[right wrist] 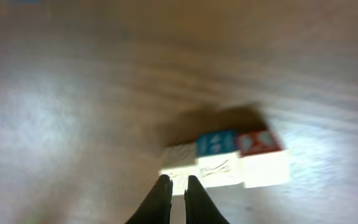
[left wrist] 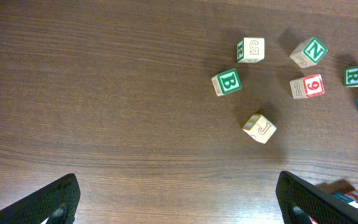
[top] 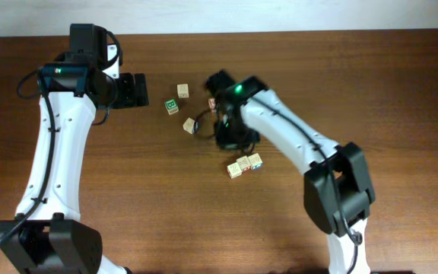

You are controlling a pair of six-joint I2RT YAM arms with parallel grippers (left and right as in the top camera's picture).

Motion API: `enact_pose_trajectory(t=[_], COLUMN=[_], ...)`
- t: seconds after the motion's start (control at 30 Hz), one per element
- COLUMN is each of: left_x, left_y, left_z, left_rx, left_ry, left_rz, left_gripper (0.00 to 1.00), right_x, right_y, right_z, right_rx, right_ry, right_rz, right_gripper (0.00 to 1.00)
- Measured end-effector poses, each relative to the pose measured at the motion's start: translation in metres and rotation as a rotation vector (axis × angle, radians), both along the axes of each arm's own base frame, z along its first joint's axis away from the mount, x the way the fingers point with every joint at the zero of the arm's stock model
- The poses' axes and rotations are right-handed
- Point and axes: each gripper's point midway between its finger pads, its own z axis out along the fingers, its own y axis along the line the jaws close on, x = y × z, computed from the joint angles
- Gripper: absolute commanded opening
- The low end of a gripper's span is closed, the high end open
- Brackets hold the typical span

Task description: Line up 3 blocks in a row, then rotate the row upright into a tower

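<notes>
The three blocks (top: 244, 164) stand in a short touching row on the worktop (top: 401, 91), right of centre in the overhead view and close by the right jaws, at about 5 o'clock from them. The right wrist view shows the row running across: a plain tan block (right wrist: 179, 154) at the 9 o'clock end, a blue-topped block (right wrist: 216, 142) in the middle and a red-topped block (right wrist: 260, 141) at the 3 o'clock end, their print too blurred to read. The right jaws are pressed almost together with nothing between them. Their dark fingertips (right wrist: 160, 190) are in the air, well above the tan block. The left jaws are spread wide and empty at the upper left of the overhead view. Ahead of them, toward 1 o'clock in the left wrist view, loose cubes lie scattered apart: a green B cube (left wrist: 227, 81), a green N cube (left wrist: 309, 51), a red 9 cube (left wrist: 307, 86) and a tan J cube (left wrist: 259, 127).
</notes>
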Motion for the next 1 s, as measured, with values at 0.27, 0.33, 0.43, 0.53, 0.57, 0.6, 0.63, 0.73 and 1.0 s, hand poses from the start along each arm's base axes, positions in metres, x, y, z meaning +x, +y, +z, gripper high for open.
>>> enact_pose_trajectory(t=[0.27, 0.33, 0.43, 0.53, 0.57, 0.6, 0.63, 0.73, 1.0], left_x=[0.0, 0.0, 0.0, 0.0, 0.0, 0.0, 0.0, 0.0, 0.0], left_y=[0.0, 0.0, 0.0, 0.0, 0.0, 0.0, 0.0, 0.0, 0.0], left_z=[0.0, 0.0, 0.0, 0.0, 0.0, 0.0, 0.0, 0.0, 0.0], left_rx=[0.0, 0.0, 0.0, 0.0, 0.0, 0.0, 0.0, 0.0, 0.0], left_ry=[0.0, 0.0, -0.001, -0.001, -0.001, 0.0, 0.0, -0.001, 0.0], left_rz=[0.0, 0.0, 0.0, 0.0, 0.0, 0.0, 0.0, 0.0, 0.0], left_gripper=[0.99, 0.99, 0.99, 0.99, 0.99, 0.99, 0.99, 0.99, 0.99], right_x=[0.01, 0.003, -0.005, -0.008, -0.009, -0.011, -0.011, -0.011, 0.012], right_y=[-0.026, -0.026, -0.021, -0.018, -0.018, -0.019, -0.019, -0.019, -0.045], right_z=[-0.033, -0.043, -0.053, -0.054, -0.054, -0.054, -0.054, -0.054, -0.002], right_rx=[-0.034, -0.041, -0.043, -0.045, -0.048, -0.051, -0.052, -0.052, -0.045], right_ry=[-0.02, -0.007, -0.003, 0.001, 0.006, 0.011, 0.012, 0.012, 0.01], right_rz=[0.007, 0.016, 0.039, 0.05, 0.05, 0.05, 0.05, 0.049, -0.009], right_gripper=[0.11, 0.11, 0.11, 0.11, 0.11, 0.11, 0.11, 0.1, 0.11])
